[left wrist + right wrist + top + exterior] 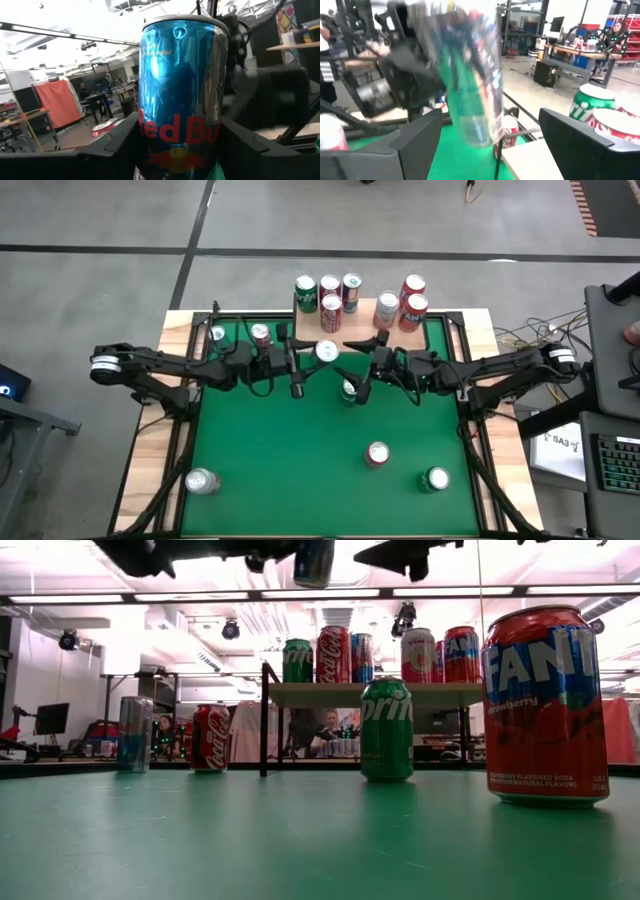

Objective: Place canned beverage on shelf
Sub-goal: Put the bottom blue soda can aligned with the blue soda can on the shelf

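Observation:
A blue and silver Red Bull can hangs upright high over the middle of the green table, with my left gripper shut on it. In the high view its silver top shows between the two arms. My right gripper faces it from the table's right. It is open, with its fingertips still short of the can. The shelf, a wooden board on black legs at the far edge, carries several cans standing on their bases. My left gripper pinches the can's lower half between its two fingers, one on each side of the wall. The fingers come in about level from the table's left. The can stands upright in the hold, top up, lifted clear of the table.
Loose cans stand on the felt: a Sprite right below the grippers, a Fanta, a green can, a silver can, and a Coca-Cola and a Red Bull at the far left. Bare felt lies mid-left.

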Robot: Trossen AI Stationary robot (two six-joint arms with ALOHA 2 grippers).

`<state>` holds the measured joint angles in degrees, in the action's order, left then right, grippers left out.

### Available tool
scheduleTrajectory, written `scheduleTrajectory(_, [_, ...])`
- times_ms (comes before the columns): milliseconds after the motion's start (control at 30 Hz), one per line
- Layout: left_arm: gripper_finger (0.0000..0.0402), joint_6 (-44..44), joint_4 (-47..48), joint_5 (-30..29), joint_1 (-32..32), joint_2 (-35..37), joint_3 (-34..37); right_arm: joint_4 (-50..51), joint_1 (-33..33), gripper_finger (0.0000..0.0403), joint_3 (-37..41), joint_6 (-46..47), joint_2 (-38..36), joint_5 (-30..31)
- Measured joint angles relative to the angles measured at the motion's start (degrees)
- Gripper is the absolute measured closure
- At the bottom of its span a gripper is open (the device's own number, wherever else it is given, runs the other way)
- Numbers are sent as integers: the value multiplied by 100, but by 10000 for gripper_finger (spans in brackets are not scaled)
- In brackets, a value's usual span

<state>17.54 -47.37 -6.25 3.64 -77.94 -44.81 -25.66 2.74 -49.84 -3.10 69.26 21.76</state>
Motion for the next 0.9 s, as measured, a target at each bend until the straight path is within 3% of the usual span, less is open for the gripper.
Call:
scheduleTrajectory(367, [208, -526, -1756, -181, -22, -116, 1028, 185, 11, 75, -609, -140, 355, -332])
scheduleTrajectory(700, [208, -742, -2418, -221, -22, -570, 1090, 320, 1, 54, -1440, -253, 1144, -361])
scheduleTrajectory(900, [208, -838, -2529, -224, -22, -684, 1114, 325, -4, 73, -1766, -426, 1344, -64])
